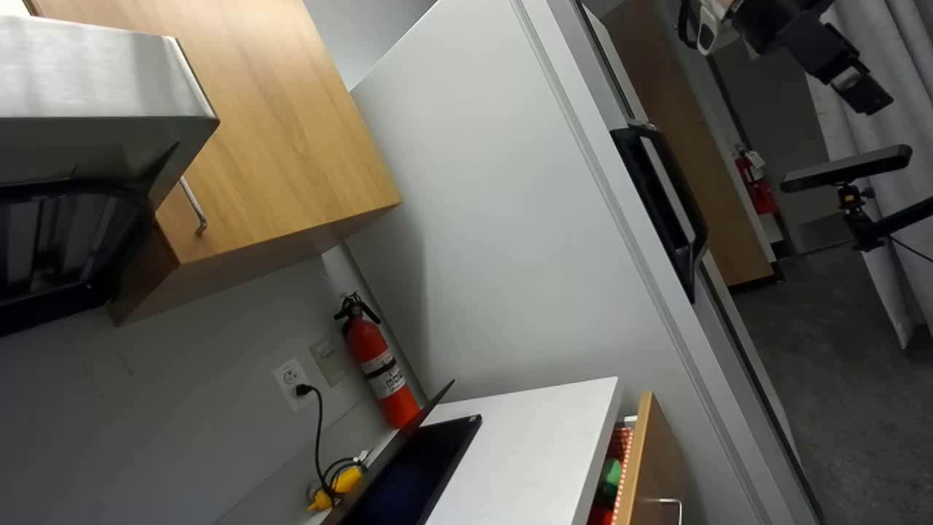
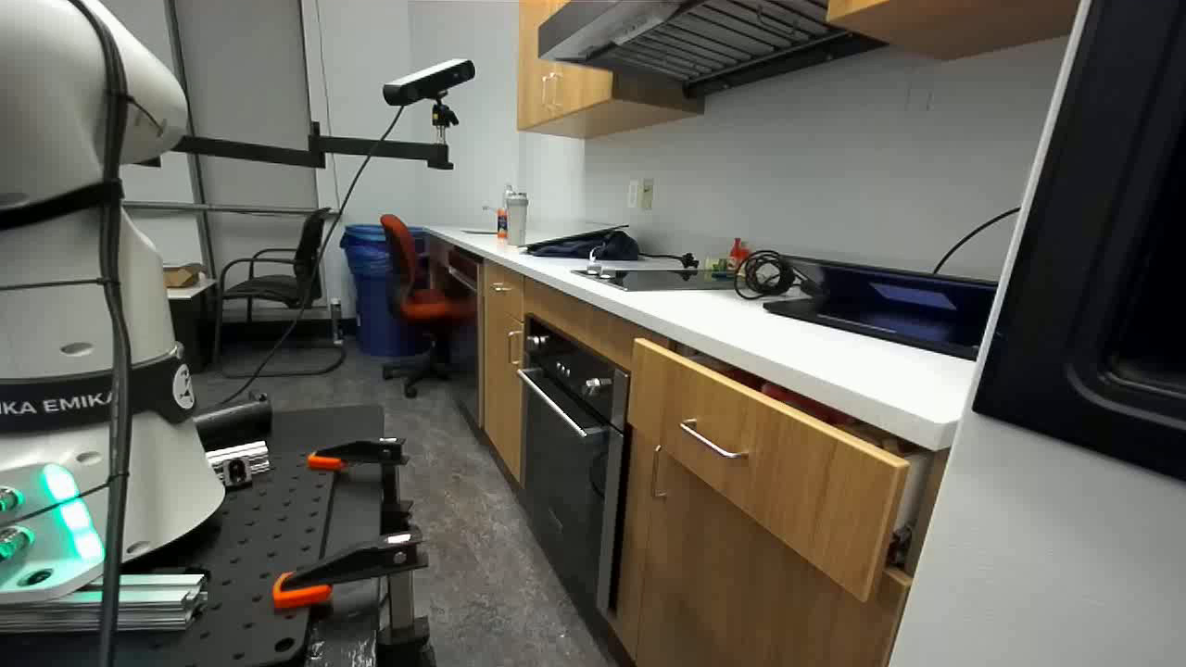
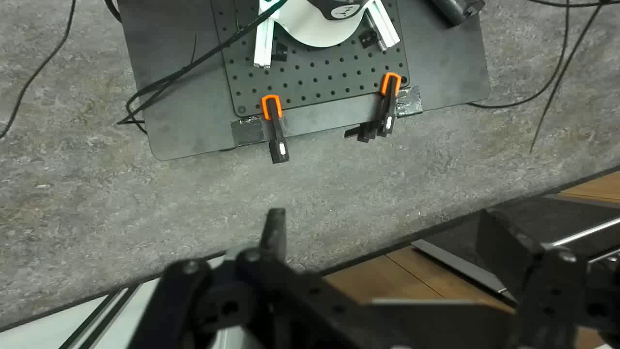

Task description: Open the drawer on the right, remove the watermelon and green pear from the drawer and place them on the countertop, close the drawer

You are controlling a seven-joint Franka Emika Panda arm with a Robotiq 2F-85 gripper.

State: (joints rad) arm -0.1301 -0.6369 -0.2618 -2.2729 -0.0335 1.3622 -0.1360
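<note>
Black oven (image 2: 565, 472) in wood cabinetry (image 2: 741, 574), mottled grey floor (image 2: 473, 528) before the oven, range hood (image 2: 713, 46) above it, pale wall (image 2: 815, 157) behind it, orange chair (image 2: 400, 267) beyond it

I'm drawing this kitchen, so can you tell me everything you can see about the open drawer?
The drawer has a flat, tan wood-look front with a shiny metal bar handle. It's pulled partway out, under the white countertop. Orange-and-white patterned material shows inside, with something green and something red, both partly hidden. The end effector isn't touching it.
</note>
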